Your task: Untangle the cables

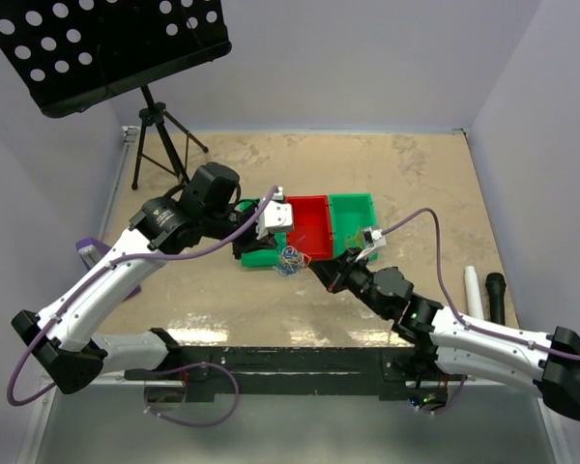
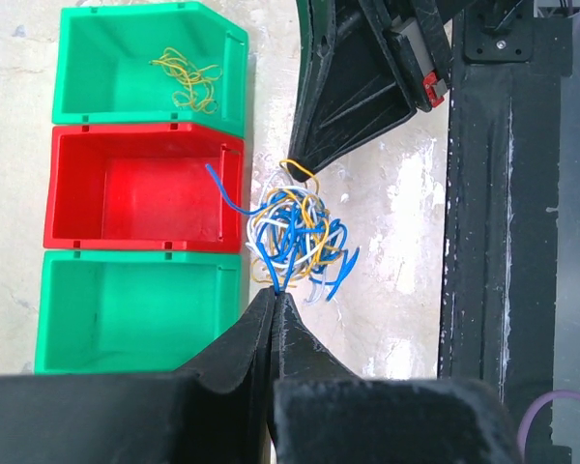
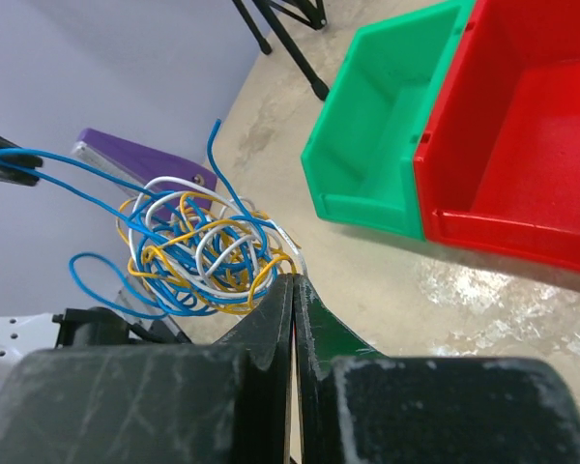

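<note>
A tangle of blue, yellow and white cables (image 2: 295, 232) hangs well above the table in front of the red bin (image 2: 140, 188); it also shows in the top view (image 1: 292, 259) and the right wrist view (image 3: 198, 256). My left gripper (image 2: 275, 293) is shut on a blue cable at the tangle's near edge. My right gripper (image 3: 293, 280) is shut on a yellow and white strand on the opposite side. In the top view the left gripper (image 1: 276, 255) and right gripper (image 1: 314, 266) flank the tangle. A blue strand runs taut to the left fingertips (image 3: 0, 164).
Three bins stand in a row: a green bin (image 2: 87, 58) holding loose yellow cables (image 2: 188, 77), the red one, and another green bin (image 2: 126, 309). A music stand (image 1: 106, 48) is at back left, a purple object (image 1: 89, 249) at left, white (image 1: 474, 290) and black (image 1: 496, 295) cylinders at right.
</note>
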Robot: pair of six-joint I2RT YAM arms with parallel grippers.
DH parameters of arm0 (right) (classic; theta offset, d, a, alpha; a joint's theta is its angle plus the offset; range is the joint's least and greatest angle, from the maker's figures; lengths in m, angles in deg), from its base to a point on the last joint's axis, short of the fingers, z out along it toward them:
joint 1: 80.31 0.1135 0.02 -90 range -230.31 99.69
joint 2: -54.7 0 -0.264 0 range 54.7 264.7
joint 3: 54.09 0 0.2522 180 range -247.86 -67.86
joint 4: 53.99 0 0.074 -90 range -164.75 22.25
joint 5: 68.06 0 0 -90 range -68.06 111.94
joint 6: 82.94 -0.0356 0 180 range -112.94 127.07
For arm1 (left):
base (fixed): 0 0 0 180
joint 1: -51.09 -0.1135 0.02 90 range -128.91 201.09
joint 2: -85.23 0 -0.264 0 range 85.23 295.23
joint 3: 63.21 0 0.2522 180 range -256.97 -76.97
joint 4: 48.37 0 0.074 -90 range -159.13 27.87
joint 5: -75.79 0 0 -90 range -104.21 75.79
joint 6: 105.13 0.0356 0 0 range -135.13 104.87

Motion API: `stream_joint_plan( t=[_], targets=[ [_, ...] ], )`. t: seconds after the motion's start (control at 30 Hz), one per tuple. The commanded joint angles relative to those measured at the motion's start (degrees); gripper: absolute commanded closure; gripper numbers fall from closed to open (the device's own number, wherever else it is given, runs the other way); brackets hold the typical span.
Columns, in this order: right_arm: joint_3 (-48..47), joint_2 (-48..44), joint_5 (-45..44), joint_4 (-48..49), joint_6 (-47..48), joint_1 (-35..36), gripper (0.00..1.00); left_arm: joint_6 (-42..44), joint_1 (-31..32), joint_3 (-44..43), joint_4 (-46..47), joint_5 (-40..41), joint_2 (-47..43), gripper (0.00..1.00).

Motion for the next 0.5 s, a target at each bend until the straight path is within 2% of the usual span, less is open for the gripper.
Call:
stream_joint_plan(
  t=[0.0, 0.17, 0.47],
  targets=[
    [0.3, -1.2, -3.4, -3.2, -2.1, 0.3, 1.00, 1.0, 0.2, -0.9, -0.1, 1.1, -1.2, 1.00],
    [-2.3, -3.0, -11.2, -14.1, -6.3, 0.3, 1.00, 2.9, 0.2, 1.1, -0.8, 5.6, -2.6, 1.00],
    [-10.9, -11.7, -23.5, -30.1, -8.8, 0.3, 1.00, 7.7, 0.1, 18.7, 3.4, 19.0, -7.2, 1.00]
  ],
)
